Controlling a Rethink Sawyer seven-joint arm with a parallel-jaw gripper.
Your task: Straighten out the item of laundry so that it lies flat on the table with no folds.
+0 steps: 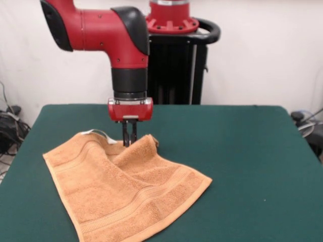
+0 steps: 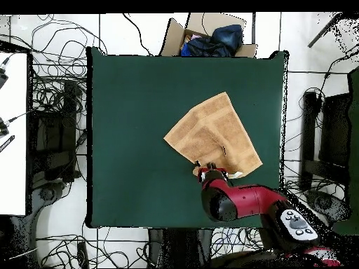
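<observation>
The item of laundry is an orange-tan towel lying left of centre on the green table. Its far corner is folded over toward the middle, leaving a raised ridge. A small white loop tag sticks out at the far edge. My gripper points down, slightly tilted, at that far edge, its fingers close together and pinching the folded cloth. From overhead, the towel lies skewed on the table, and the gripper sits at the towel's edge nearest the arm.
An open cardboard box holding dark cloth stands beyond the table's far edge in the overhead view. Cables cover the floor around the table. Bare green surface stretches wide to the right of the towel in the front view.
</observation>
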